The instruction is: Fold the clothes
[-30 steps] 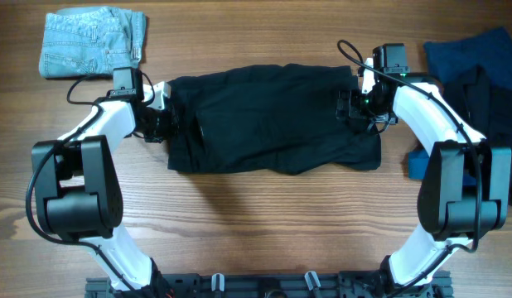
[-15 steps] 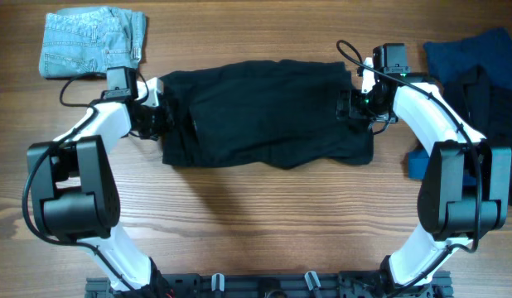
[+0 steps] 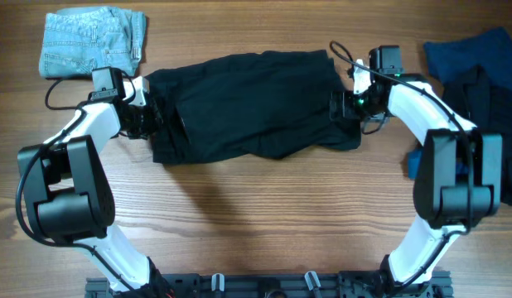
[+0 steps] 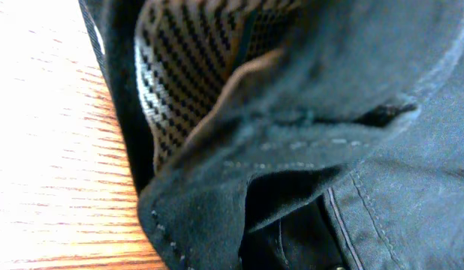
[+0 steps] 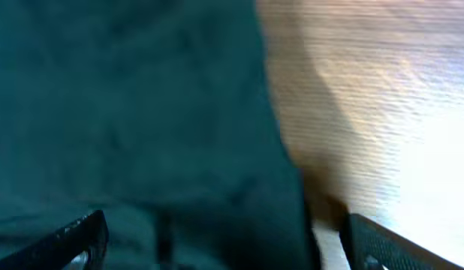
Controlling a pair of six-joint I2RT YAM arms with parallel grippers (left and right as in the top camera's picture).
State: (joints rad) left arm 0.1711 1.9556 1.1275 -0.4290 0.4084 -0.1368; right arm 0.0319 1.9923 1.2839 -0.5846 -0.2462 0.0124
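The black garment [image 3: 248, 103] lies in the upper middle of the overhead frame, spread sideways on the worktop [image 3: 256, 215] between the two arms. The left tool [image 3: 146, 118] is at its left end and the right tool [image 3: 345, 106] at its right end.

In the left wrist view the cloth fills most of the frame. A waistband [image 4: 307, 142] and a lining [image 4: 194, 60] with a zigzag pattern are visible, but no fingers, though the left tool is closed on the cloth. In the right wrist view the two fingertips [image 5: 78, 234] stand wide apart at the lower corners, with dark cloth lying between them. This tool looks open and it is clamping nothing.

As for progress, a pair of jeans [image 3: 92, 40] sits in the upper left corner as a neat folded packet, so I judge that one piece is finished. The garment looks doubled over once along its length, but its lower edge is uneven and it is long, so its fold is probably only half made; it needs at least one more fold across. At the right edge waits a pile [image 3: 480, 74] of dark blue clothes, loose and not folded. My estimate is that the bigger part of the task remains.
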